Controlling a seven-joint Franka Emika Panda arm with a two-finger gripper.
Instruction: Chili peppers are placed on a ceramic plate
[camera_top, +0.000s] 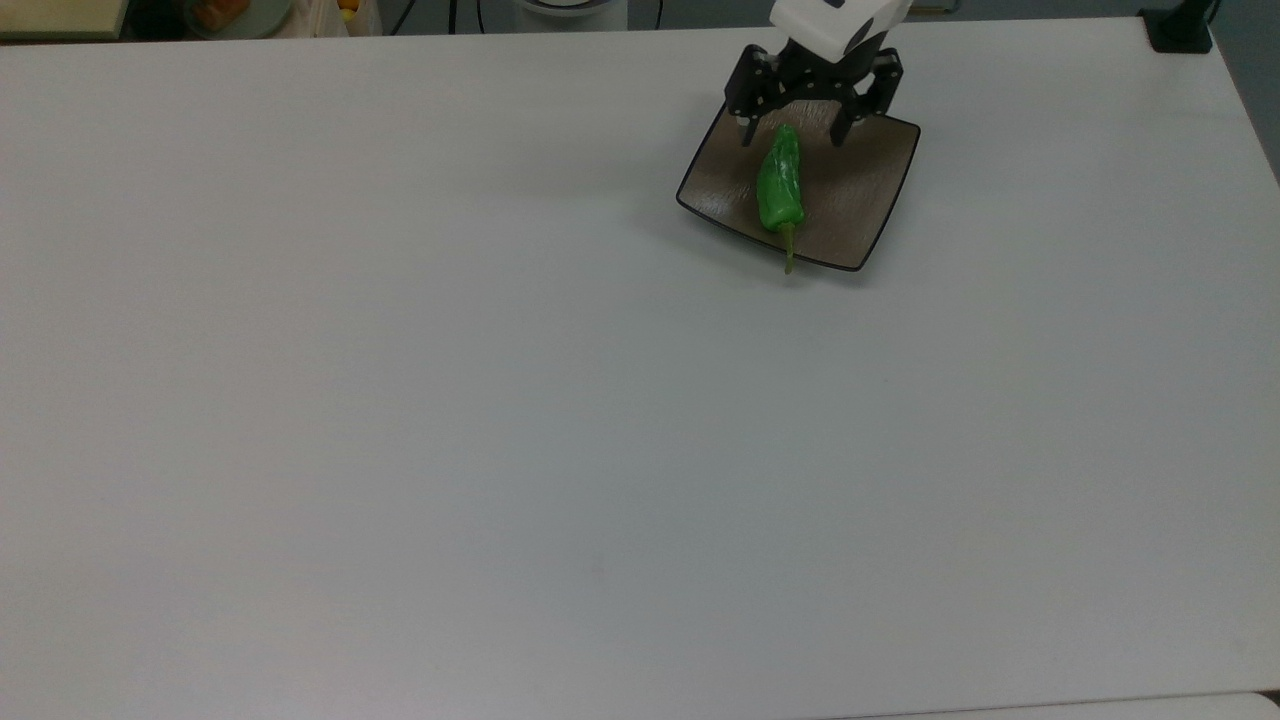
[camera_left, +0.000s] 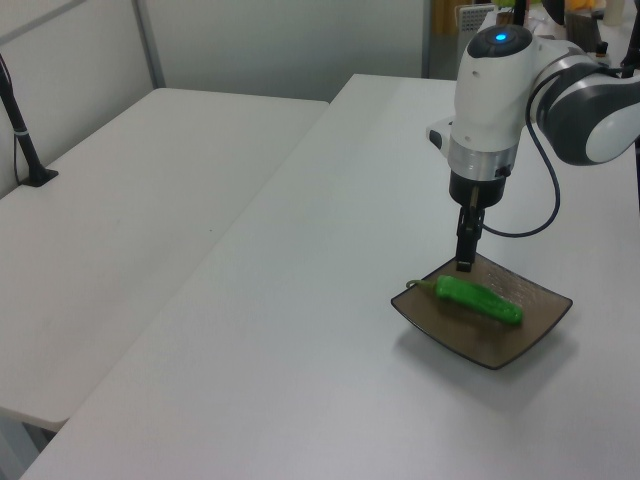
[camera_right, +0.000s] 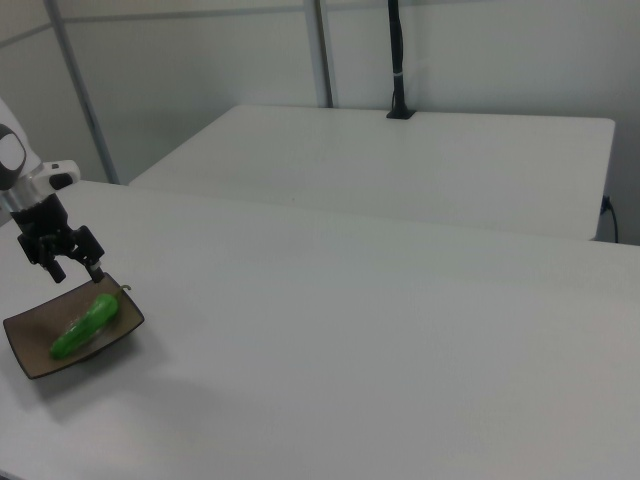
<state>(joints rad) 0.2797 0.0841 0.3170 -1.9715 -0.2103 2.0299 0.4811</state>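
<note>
One pepper, top view: the chili pepper lies lengthwise on the ceramic plate (camera_top: 861, 205); the stem crosses the rim nearest the top view's bottom and overhangs the surface (camera_top: 500, 400).
Gripper, top view: gripper (camera_top: 792, 134) spread wide, holding nothing, above the plate's far edge, fingers clear on either side of the pepper tip.
Left view: pepper (camera_left: 478, 298) rests across the plate (camera_left: 500, 345); gripper (camera_left: 465, 264) hangs just above the plate's far edge, apart from the pepper.
Right view: pepper (camera_right: 84, 325) sits in the plate (camera_right: 30, 340); gripper (camera_right: 75, 274) is raised with jaws apart.
Step in hand (judgement): retreat after release.
Procedure: lift straight up, jaws wide, avoiding sideways travel that might nudge the pepper or rim.
</note>
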